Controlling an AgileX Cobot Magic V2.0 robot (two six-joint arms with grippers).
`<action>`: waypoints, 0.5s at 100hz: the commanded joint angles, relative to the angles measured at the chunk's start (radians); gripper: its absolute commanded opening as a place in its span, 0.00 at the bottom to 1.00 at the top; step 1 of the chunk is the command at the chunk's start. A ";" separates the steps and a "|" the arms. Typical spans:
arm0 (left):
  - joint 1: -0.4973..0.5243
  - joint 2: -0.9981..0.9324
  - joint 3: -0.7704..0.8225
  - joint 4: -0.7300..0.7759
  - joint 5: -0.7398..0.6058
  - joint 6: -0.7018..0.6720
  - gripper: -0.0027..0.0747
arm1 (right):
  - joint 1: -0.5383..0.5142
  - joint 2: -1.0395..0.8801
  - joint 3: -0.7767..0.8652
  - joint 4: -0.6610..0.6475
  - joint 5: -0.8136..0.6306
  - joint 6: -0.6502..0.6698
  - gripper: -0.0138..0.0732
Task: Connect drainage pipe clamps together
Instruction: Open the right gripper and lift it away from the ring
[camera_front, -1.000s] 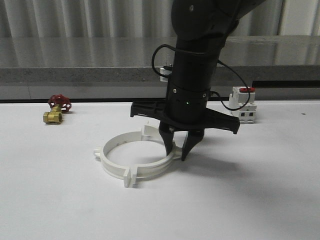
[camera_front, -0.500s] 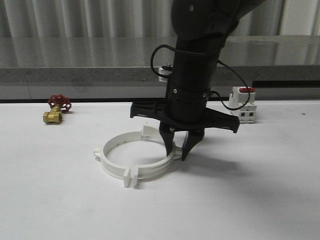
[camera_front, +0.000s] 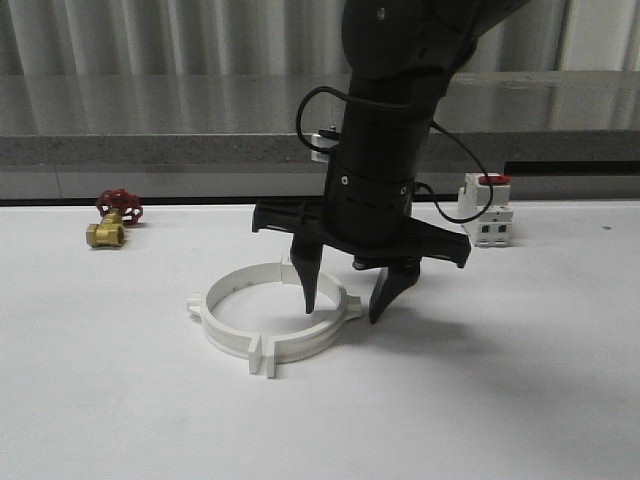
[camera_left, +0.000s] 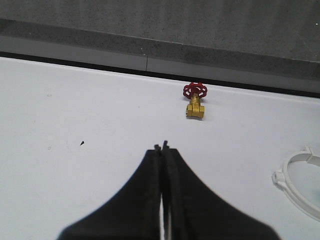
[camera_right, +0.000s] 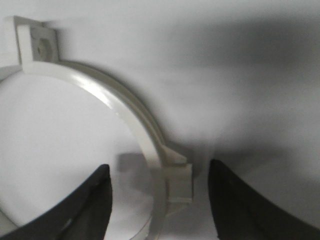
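Shut tight and holding nothing, my left tool (camera_left: 163, 146) hangs over bare white worktop (camera_front: 520, 400), the brass valve (camera_front: 112, 221) with its red wheel lying beyond it near the back edge; next come the drainage pipe clamps (camera_front: 272, 312), joined as a ring flat on the worktop; my right tool (camera_front: 344, 302), closed on the ring's right rim a moment ago, has now spread wide, its fingers (camera_front: 306, 283) straddling that rim and gripping nothing; farthest right stands the white breaker (camera_front: 484, 208).

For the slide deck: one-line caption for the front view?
Right claw open, straddling the right rim of the joined drainage pipe clamps on the white table.
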 joint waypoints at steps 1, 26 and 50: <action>0.003 0.007 -0.026 -0.001 -0.069 -0.006 0.01 | 0.003 -0.052 -0.028 0.000 -0.022 -0.014 0.67; 0.003 0.007 -0.026 -0.001 -0.069 -0.006 0.01 | 0.001 -0.074 -0.037 -0.033 -0.019 -0.014 0.67; 0.003 0.007 -0.026 -0.001 -0.069 -0.006 0.01 | -0.010 -0.163 -0.050 -0.155 -0.014 -0.013 0.67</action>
